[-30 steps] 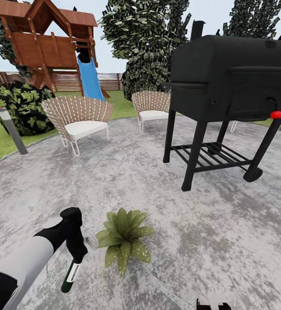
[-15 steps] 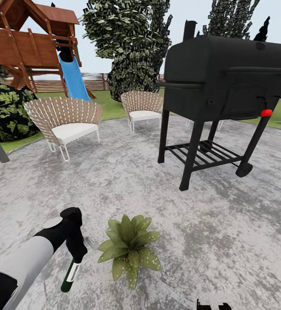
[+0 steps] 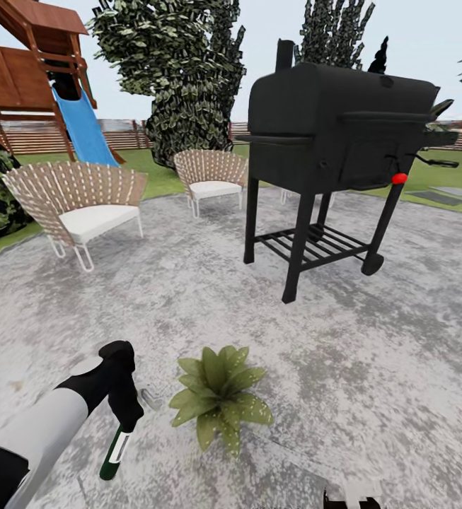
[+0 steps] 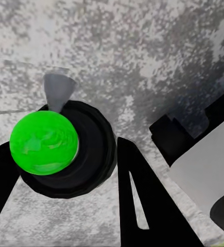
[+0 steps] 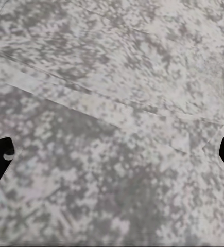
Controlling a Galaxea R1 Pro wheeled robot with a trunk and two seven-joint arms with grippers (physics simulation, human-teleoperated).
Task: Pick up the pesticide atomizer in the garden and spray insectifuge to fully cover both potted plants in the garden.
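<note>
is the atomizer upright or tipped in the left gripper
Upright: in the head view the atomizer hangs straight down from the left gripper, with its nozzle toward the potted plant.

No readable text anywhere; white label on bottle (image 3: 118, 447) too blurred to make out.

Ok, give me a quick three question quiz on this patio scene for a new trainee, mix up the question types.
1. True or false: the left gripper holds the atomizer hanging bottle-down.
2. Multiple choice: what stands on the patio just beside the atomizer? A) a wicker chair B) a potted plant C) the grill
3. Fill in: the knob on the black grill is coloured ____.

Key: 1 true. 2 B. 3 red.
</note>
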